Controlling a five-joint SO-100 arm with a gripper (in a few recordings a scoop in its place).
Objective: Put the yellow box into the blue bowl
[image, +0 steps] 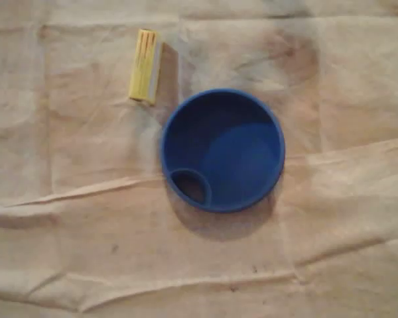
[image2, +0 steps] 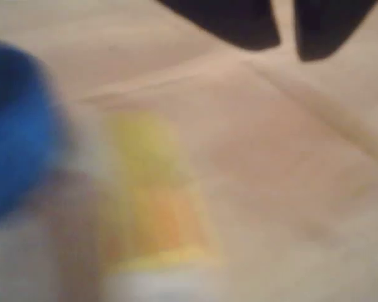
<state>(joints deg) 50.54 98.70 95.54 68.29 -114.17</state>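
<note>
In the overhead view a yellow box [image: 146, 65] lies flat on the cloth, just up and left of the round blue bowl [image: 222, 151], apart from its rim. The bowl is empty, with an oval hole in a tab on its lower left rim. The wrist view is blurred. There the yellow box [image2: 154, 195] lies lengthwise low in the middle and the blue bowl [image2: 16, 126] is at the left edge. My gripper [image2: 287, 44] shows as two dark fingers at the top edge, above the box, with a thin slit between them and nothing held.
A creased beige cloth [image: 86, 218] covers the whole table. Folds run across it below the bowl and along the right side.
</note>
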